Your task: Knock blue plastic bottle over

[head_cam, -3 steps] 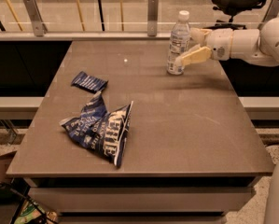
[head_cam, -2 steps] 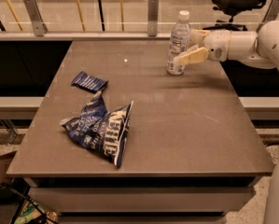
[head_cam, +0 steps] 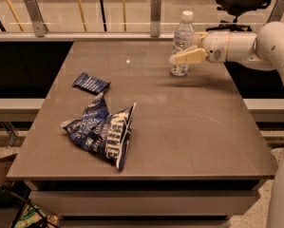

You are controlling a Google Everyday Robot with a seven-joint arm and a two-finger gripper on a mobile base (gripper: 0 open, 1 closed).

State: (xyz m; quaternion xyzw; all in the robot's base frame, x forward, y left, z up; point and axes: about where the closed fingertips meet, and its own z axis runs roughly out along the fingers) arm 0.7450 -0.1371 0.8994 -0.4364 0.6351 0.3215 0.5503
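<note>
The blue plastic bottle [head_cam: 181, 38] is a small clear bottle with a white cap and a pale label. It stands upright near the far right of the brown table [head_cam: 179, 127]. My gripper [head_cam: 185, 52] reaches in from the right at the bottle's lower half. It is open: one cream finger [head_cam: 191, 56] lies across the front of the bottle, and the other shows just behind the bottle's right side. The white arm [head_cam: 255, 44] stretches off to the right edge.
A large crumpled dark blue snack bag [head_cam: 103, 132] lies at the front left of the table. A small dark blue bag [head_cam: 90, 83] lies behind it. A glass railing with metal posts [head_cam: 155, 15] runs behind the table. An office chair [head_cam: 243, 1] stands at the far right.
My gripper has shifted slightly left along the bottle, with the front finger reaching further across it. The bottle still stands upright in the same place.
</note>
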